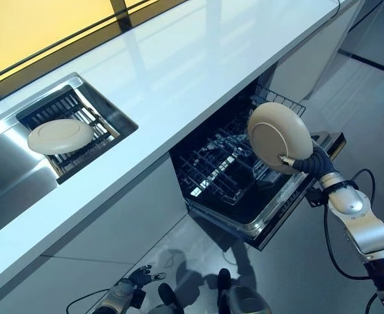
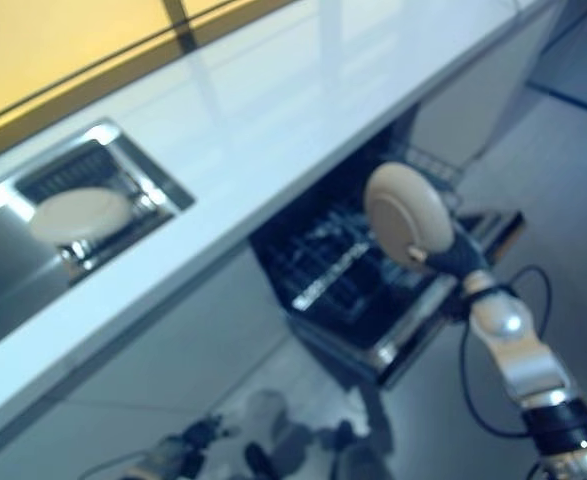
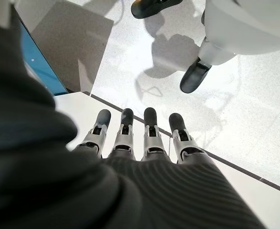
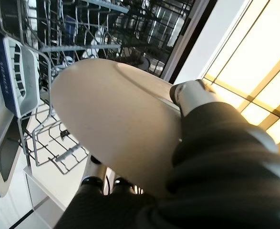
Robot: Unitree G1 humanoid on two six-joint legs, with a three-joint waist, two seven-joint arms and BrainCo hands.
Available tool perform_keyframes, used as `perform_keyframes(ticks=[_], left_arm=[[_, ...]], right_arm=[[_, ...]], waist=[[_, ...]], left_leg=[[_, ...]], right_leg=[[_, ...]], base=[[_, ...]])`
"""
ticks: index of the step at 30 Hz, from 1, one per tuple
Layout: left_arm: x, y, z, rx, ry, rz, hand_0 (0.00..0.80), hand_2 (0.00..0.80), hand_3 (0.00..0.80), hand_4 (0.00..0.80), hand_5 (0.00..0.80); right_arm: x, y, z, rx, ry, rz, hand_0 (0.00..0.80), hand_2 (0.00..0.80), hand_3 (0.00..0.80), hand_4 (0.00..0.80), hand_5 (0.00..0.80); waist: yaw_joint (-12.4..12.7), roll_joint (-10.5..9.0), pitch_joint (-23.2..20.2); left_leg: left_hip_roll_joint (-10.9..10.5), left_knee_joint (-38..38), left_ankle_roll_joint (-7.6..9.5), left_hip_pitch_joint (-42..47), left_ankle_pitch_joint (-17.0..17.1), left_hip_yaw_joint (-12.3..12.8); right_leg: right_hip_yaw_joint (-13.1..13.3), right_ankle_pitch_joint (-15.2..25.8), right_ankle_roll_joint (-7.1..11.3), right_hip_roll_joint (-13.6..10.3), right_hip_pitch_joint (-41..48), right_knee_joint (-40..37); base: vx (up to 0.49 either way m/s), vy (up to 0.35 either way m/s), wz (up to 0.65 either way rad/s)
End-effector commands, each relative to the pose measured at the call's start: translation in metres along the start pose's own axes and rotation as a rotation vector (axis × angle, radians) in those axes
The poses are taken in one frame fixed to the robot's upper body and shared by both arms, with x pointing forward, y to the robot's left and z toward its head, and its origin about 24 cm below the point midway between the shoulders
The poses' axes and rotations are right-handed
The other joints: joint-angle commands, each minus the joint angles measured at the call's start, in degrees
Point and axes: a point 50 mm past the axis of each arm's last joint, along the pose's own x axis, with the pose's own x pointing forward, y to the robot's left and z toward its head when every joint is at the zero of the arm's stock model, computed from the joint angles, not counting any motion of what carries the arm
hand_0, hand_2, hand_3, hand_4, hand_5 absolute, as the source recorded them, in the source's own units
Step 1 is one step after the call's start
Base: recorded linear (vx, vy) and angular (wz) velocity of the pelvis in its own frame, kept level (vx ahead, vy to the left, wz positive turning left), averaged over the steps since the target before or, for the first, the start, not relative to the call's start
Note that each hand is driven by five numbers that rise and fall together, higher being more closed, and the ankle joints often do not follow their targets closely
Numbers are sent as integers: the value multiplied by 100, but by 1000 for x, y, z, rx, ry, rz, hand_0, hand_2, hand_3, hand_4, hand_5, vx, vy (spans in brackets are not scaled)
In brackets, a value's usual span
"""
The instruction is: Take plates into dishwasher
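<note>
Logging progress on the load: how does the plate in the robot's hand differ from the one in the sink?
The held plate is gripped on edge by the right hand above the dishwasher rack; the sink plate lies flat on the sink's dark rack, untouched. Both are round and cream.

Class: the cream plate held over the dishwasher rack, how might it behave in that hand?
The plate looks rigid and smooth, so probably slippery. The right hand pinches only its rim, so it may pivot. It's likely breakable if dropped onto the rack.

head stereo pair looks down, sharing dishwasher [image 1: 244, 176] and sink [image 1: 67, 131]; wrist views close along hands.
</note>
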Motion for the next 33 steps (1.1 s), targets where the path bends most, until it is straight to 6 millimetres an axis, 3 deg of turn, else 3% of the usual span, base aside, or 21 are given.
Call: perform_keyframes(ticks=[1,22,33], left_arm=[[-2,20,7,18,-36,47,0,0,0,0,0],[-1,8,9,28,-41,18,0,0,0,0,0],[-1,5,10,45,-41,4,0,0,0,0,0]], right_arm=[[13,4,29,-18,-143,7,800,800,800,800,800],[16,31,33,-312,-169,-51,800,800,800,800,800],[22,51,22,-276,-105,-36,800,800,800,800,800]], waist=[[33,-646,4],[211,-571,177],[342,-512,255]], left_leg=[[-236,80,35,-274,-489,-14],[-199,176,-53,-367,-309,-134],[-234,246,-34,-416,-371,-242]], right_leg=[[39,-847,117,-73,399,79],[-71,-904,85,-77,490,64],[-144,-904,88,-138,528,36]], base=[[23,-12,7],[9,3,1],[18,15,3]])
